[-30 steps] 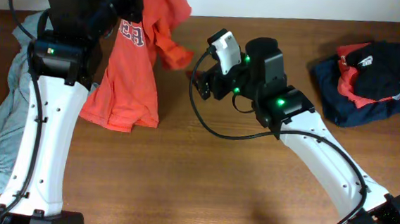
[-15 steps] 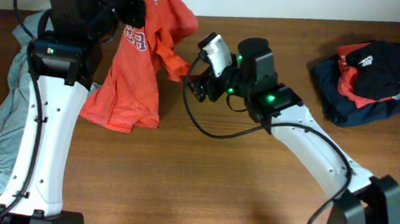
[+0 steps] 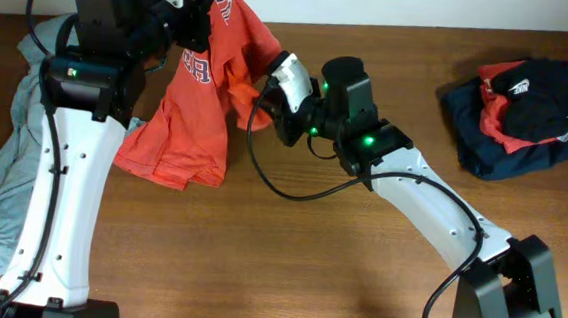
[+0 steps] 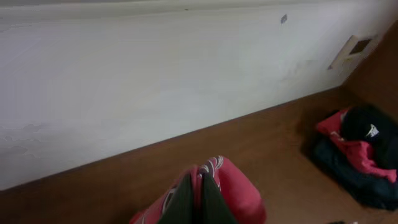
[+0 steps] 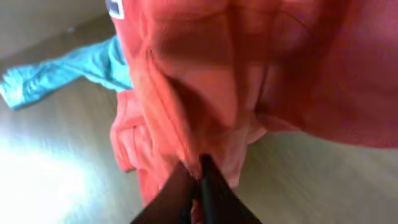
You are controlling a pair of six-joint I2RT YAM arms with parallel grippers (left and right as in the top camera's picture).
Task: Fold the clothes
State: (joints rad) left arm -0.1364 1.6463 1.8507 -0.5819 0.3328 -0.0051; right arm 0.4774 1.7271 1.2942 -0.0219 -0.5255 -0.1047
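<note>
The orange-red T-shirt (image 3: pixel 191 122) hangs from my left gripper (image 3: pixel 202 18) at the back left, and its lower hem rests on the table. In the left wrist view that gripper (image 4: pixel 199 186) is shut on a fold of the shirt (image 4: pixel 239 186). My right gripper (image 3: pixel 261 95) has reached in from the right and is shut on the shirt's hanging right edge. In the right wrist view its dark fingers (image 5: pixel 198 180) pinch orange fabric (image 5: pixel 249 74).
A pale grey-blue shirt (image 3: pixel 1 189) lies crumpled along the left table edge, also visible in the right wrist view (image 5: pixel 62 74). A pile of navy, red and black garments (image 3: pixel 523 111) sits at the back right (image 4: pixel 360 155). The white wall runs behind the table.
My right gripper moved left to the shirt's hanging edge and went from open to shut on it. My left gripper shifted the shirt slightly right.
</note>
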